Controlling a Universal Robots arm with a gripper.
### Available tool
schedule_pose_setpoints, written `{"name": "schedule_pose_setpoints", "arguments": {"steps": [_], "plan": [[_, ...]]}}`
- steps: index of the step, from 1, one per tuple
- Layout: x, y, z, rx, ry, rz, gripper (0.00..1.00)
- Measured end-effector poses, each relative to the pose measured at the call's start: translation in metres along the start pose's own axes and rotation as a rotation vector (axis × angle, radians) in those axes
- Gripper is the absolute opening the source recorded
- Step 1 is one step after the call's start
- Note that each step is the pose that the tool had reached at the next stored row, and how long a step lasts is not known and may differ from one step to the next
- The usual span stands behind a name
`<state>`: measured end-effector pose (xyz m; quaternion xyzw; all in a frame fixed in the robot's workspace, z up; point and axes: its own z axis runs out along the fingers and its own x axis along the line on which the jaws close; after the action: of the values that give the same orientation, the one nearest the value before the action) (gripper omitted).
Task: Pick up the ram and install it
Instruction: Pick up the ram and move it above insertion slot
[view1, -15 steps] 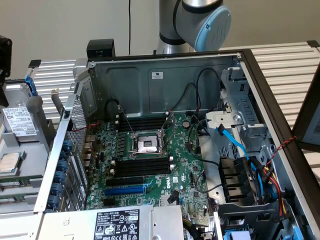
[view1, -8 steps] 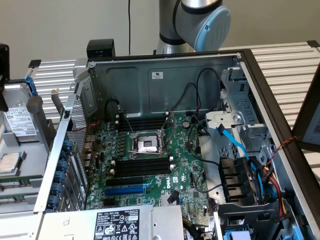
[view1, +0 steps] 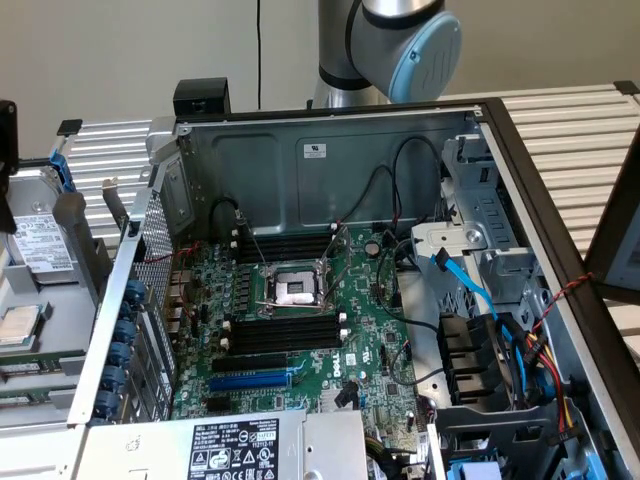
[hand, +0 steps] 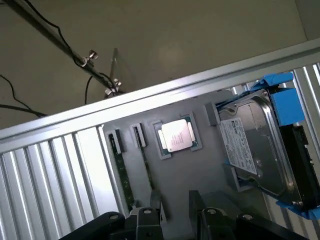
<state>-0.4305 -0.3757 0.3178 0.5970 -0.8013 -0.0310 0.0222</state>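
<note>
Edgewise, thin green ram (hand: 144, 160) (in grey tray (hand: 200, 172)), tool (hand: 175, 207) spread just beside

The exterior camera looks down from above, at middling range, into the open case (view1: 330, 150), while the wrist camera, behind the gripper (hand: 174, 196), hangs close over the tray (hand: 200, 175) at the exterior view's left, both catching its drive (view1: 40, 245) (hand: 255, 135) and CPU (view1: 20, 325) (hand: 176, 136).

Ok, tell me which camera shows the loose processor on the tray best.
The wrist view: the processor sits whole and nearly face-on in its grey tray. In the exterior view the processor lies at that view's left edge, oblique and partly cut off.
</note>
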Motion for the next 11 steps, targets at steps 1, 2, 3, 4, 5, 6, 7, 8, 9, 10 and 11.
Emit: {"name": "schedule_pose_setpoints", "arguments": {"steps": [1, 2, 3, 4, 5, 6, 7, 8, 9, 10, 11], "plan": [[0.0, 0.0, 0.0005, -0.0017, 0.0014, -0.01, 0.36], [0.0001, 0.0, 0.0009, -0.0031, 0.0025, -0.018, 0.36], [0.0002, 0.0001, 0.0013, -0.0045, 0.0038, -0.026, 0.36], [0.0002, 0.0002, 0.0016, -0.0057, 0.0053, -0.033, 0.36], [0.0003, 0.0004, 0.0018, -0.0068, 0.0073, -0.04, 0.36], [0.0003, 0.0006, 0.002, -0.0077, 0.0095, -0.046, 0.36], [0.0004, 0.0008, 0.0022, -0.0085, 0.0119, -0.052, 0.36], [0.0005, 0.0012, 0.0023, -0.0089, 0.0151, -0.056, 0.36], [0.0007, 0.0018, 0.0024, -0.0083, 0.0201, -0.059, 0.36], [0.0009, 0.0024, 0.0024, -0.0073, 0.0259, -0.061, 0.36], [0.0011, 0.0031, 0.0026, -0.0061, 0.0311, -0.063, 0.36]]}}
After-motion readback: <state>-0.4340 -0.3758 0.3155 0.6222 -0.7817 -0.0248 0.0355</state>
